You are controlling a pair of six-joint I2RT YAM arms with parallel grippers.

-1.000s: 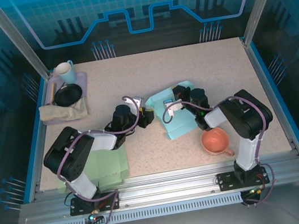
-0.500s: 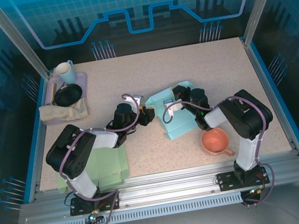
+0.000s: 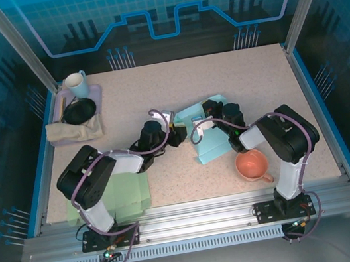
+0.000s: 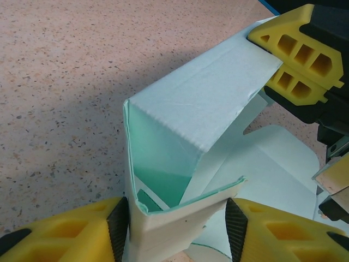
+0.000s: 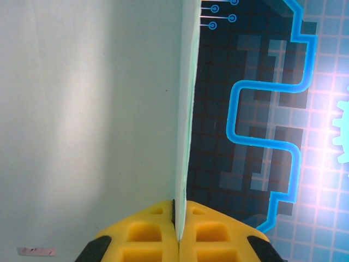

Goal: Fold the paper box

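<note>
A speckled beige desk point(image 3: 220, 76) is sitting inside a blue-lit enclosure with aluminium posts. The pale teal box point(image 3: 212, 146) is lying near the middle of the desk, partly folded, between the two arms.

The left pincer point(image 3: 174, 134) is reaching in low from the left and meeting the box's left end. In the left wrist view the box point(image 4: 180, 125) is standing open like a sleeve. One wall is rising on the left, a top panel is slanting up toward the right, and a darker green inside is showing. There the left pincer point(image 4: 177, 232) is standing half spread. Its yellow fingers point(image 4: 82, 229) are flanking the near end flap, with the black pads touching the flap's two sides. It is not yet pinching the box across that width.

The right pincer point(image 3: 210, 110) is sitting at the box's far side. In the right wrist view a flat sheet of the box point(image 5: 82, 109) is running edge-on into the seam of the right pincer point(image 5: 179, 229). The pincer is pressed together on the sheet. In the left wrist view the right pincer point(image 4: 294, 54) is gripping the far corner of the slanting top panel.

A coral cup point(image 3: 252, 165) is resting near the box, in front of it by the right arm. A green mat point(image 3: 131, 189) is lying under the left arm at the desk's near edge. In the far left corner a mug point(image 3: 76, 84) is standing on a purple tray point(image 3: 96, 90). A black bowl point(image 3: 80, 110) is sitting there too, beside a beige cloth point(image 3: 71, 130).
</note>
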